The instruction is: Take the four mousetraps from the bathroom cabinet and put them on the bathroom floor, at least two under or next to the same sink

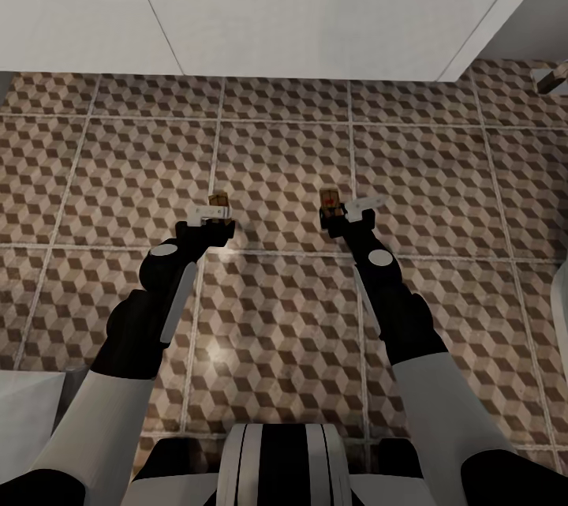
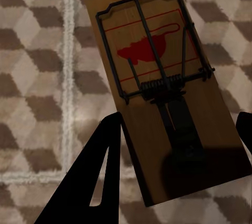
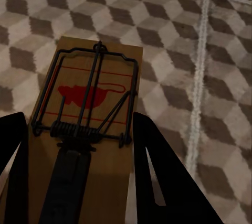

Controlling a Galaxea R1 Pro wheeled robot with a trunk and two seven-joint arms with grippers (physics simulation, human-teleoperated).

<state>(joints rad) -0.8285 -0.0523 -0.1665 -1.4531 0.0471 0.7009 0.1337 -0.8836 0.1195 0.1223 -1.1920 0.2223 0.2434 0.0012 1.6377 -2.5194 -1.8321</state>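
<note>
Two mousetraps are in view, each a tan wooden board with dark wire and a red spot. My left gripper [image 1: 213, 214] is shut on one mousetrap [image 1: 218, 200], held low over the bathroom floor [image 1: 284, 309] of cube-pattern tiles. In the left wrist view this mousetrap [image 2: 157, 77] sits between the dark fingers [image 2: 94, 182]. My right gripper [image 1: 338, 215] is shut on the other mousetrap [image 1: 329, 198]. The right wrist view shows that mousetrap [image 3: 84, 103] with a finger [image 3: 157, 171] on each long side. Cabinet and sink are out of view.
A broad white flat surface [image 1: 276, 1] spans the far side, beyond the tiles. A chrome part [image 1: 552, 78] shows at the far right. A white box corner [image 1: 28, 403] stands at the near left, and a white curved edge [image 1: 562, 285] at the right.
</note>
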